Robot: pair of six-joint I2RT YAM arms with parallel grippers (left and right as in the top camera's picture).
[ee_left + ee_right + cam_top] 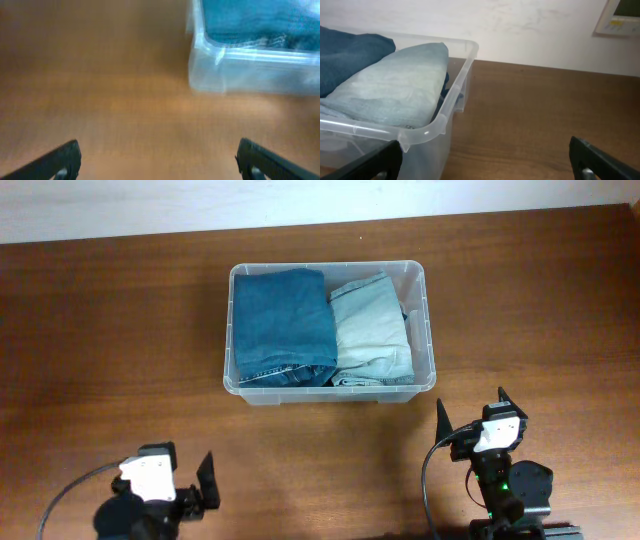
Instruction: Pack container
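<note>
The clear plastic container (428, 330) stands at the middle back of the wooden table. It holds a folded dark blue garment (283, 325) on the left and a folded light blue garment (370, 330) on the right. My left gripper (185, 480) is open and empty near the front left edge. My right gripper (472, 410) is open and empty, in front of the container's right corner. The left wrist view shows the container's near left corner (210, 65). The right wrist view shows its right corner (437, 125) and the light garment (395, 85).
Bare wooden table surrounds the container on all sides. A pale wall (530, 25) runs behind the table, with a white panel (620, 17) at the upper right.
</note>
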